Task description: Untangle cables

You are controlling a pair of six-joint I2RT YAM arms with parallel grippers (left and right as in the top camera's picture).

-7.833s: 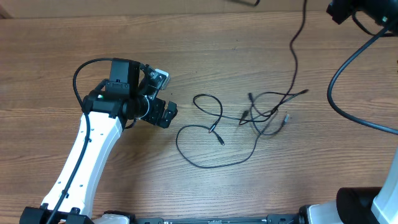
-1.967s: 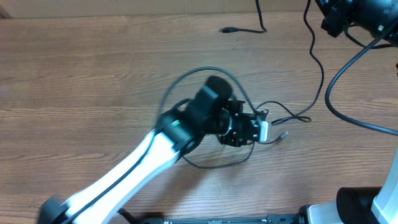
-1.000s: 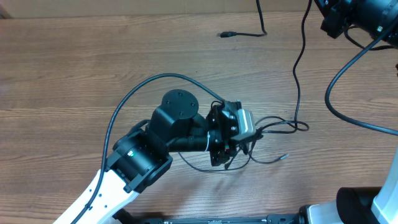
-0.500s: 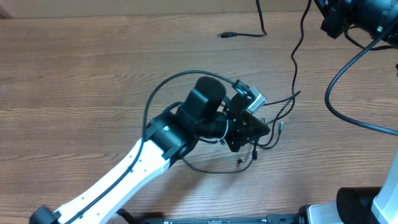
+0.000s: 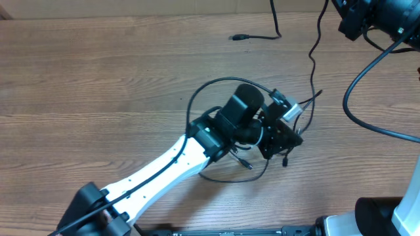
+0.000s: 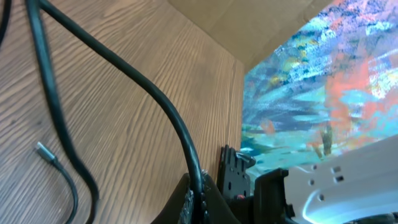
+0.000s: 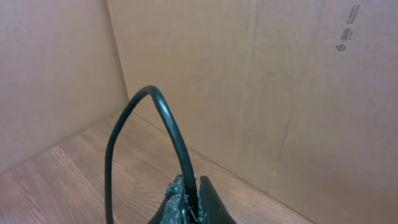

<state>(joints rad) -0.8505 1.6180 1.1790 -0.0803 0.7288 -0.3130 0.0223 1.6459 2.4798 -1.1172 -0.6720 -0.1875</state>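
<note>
Judged roughly midway: cables (image 6: 124, 70) lying in loose loops, no tight knot showing, but crossings hidden under the left arm (image 5: 164, 164) and left to pull clear.

Nearest, on the table (image 5: 98, 85), matte brown with long wood grain: a slack loop, thin, black, rubbery, flat on the surface. Just beyond, left claw (image 5: 283, 134), pressed together on one of the cables; close in the wrist view, a smooth round cord rising from between the tips. Beside that, a loose end with a small metal plug (image 6: 42, 148). Further out, one kinked strand drawn toward the far edge, and a far plug (image 5: 237, 37) lying alone, well apart. Far corner: right claw (image 7: 189, 202), pinching a cord that arches upward, plain cardboard (image 7: 280, 93) behind.
</note>
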